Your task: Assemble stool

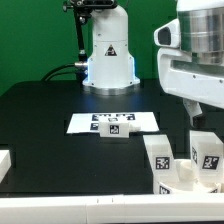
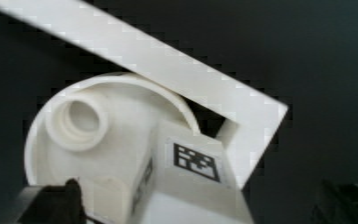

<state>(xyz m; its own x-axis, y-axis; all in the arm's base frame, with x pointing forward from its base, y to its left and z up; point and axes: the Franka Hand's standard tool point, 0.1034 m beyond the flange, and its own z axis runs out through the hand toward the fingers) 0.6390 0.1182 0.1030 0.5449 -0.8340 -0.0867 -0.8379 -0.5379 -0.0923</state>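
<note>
My gripper (image 1: 192,119) hangs jaws apart. In the wrist view the dark fingers (image 2: 51,203) sit at opposite edges of the picture, clamped on nothing. Directly under me are the stool parts. The round seat (image 2: 105,150) shows one open socket (image 2: 78,118), with a tagged leg (image 2: 202,160) just beside it. I can't tell if that leg is touching the seat or plugged in. A white bar (image 2: 185,65) runs slantwise behind the seat and turns a corner past the leg.

In the exterior view the stool is at the near corner of the black table (image 1: 40,120), on that view's right. The seat lies low, and two legs (image 1: 158,155) stand upright at it, tags facing the camera. My fingertips are just above them, not touching. Whether the legs are socketed can't be told.

Further out is the marker board (image 1: 113,122), flat at mid-table and well apart from the stool. A small white block (image 1: 115,132) sits at its near edge. My base (image 1: 108,55) stands behind it at the far side.
</note>
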